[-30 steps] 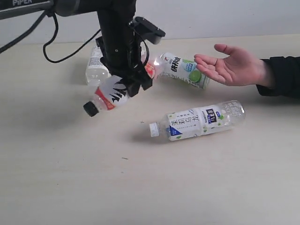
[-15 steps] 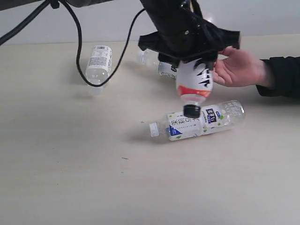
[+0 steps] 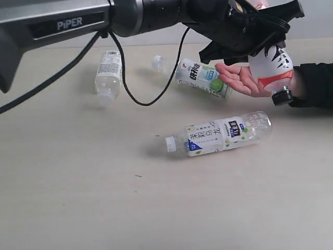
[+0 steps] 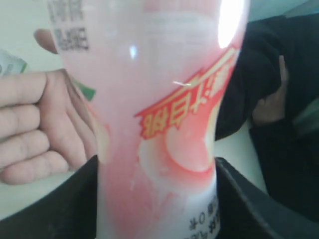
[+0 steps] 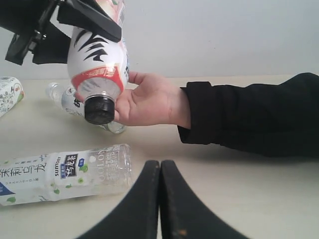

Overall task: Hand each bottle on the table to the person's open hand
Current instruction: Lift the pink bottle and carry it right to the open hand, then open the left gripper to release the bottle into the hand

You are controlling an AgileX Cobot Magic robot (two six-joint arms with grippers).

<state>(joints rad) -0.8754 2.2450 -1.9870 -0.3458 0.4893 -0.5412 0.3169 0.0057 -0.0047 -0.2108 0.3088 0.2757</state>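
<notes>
Upper right of the exterior view: the left gripper (image 3: 260, 47) clamps the pink-white bottle (image 3: 271, 65) around its body, with the black cap (image 3: 282, 97) tilted downward. The bottle hangs over the wrist end of the person's open hand (image 3: 239, 78), which waits palm up. Whether bottle and skin touch cannot be told.

A good handover probably means easing the bottle down into the palm and parting the jaws only when the hand can take its weight. The cap-down tilt could let it slide.

The right gripper (image 5: 160, 168) has its fingers pressed together, empty.

Three more bottles lie on the table (image 3: 78, 198): the green-lime bottle (image 3: 200, 77) beside the hand, the blue-white bottle (image 3: 221, 134) at centre, and the white-label bottle (image 3: 109, 70) at upper left.
</notes>
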